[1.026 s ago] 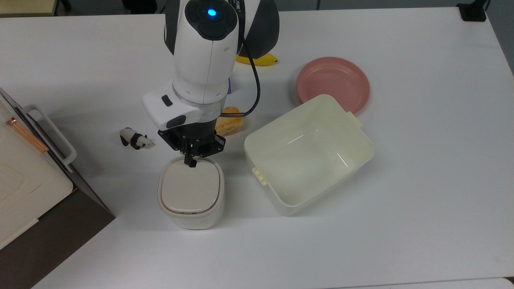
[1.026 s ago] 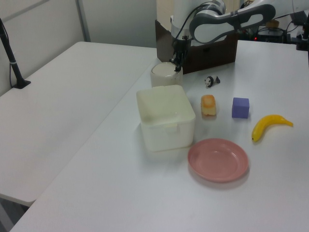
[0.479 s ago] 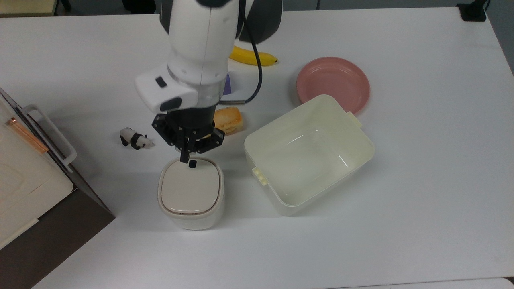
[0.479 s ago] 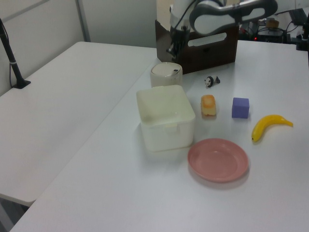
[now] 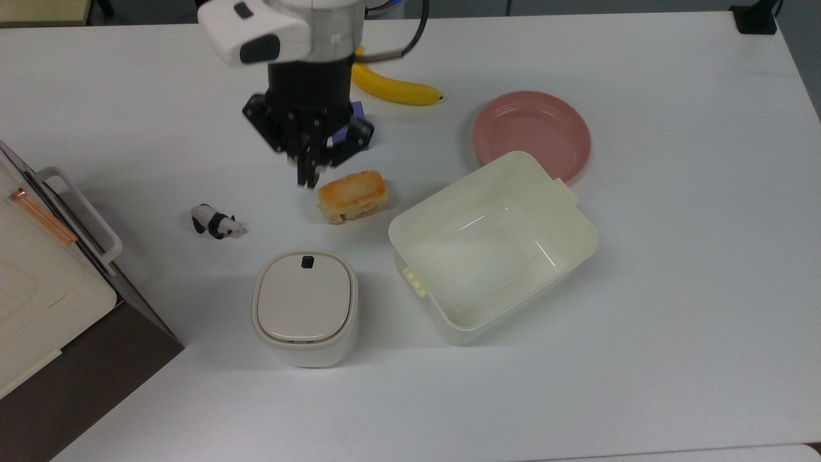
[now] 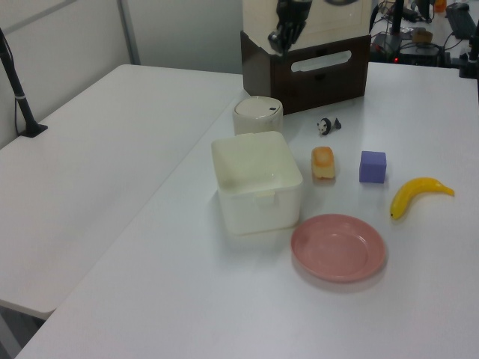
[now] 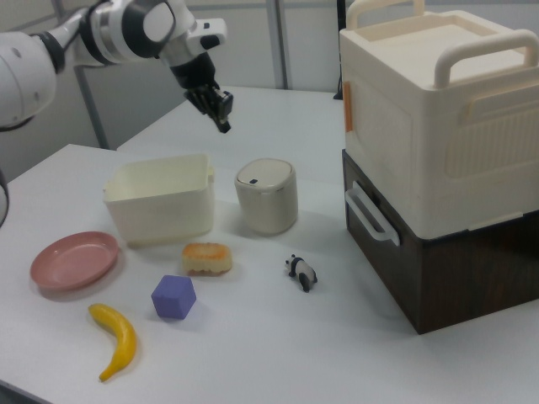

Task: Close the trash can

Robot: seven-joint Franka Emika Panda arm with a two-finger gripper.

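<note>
Top view, left to right: panda figurine [image 5: 217, 222]; trash can [image 5: 304, 307] on the bench [image 5: 673, 256], lid flat and seated, black button facing the arm; bread piece [image 5: 353, 194]; open tub [image 5: 492, 244]; pink plate [image 5: 532, 133].

Task looks done. Risk, as I judge it: a descent here could clip the bread, or a touch on the button could pop the lid.

Gripper [image 5: 308, 174] raised, well clear of the can, fingers pinched together, empty.
</note>
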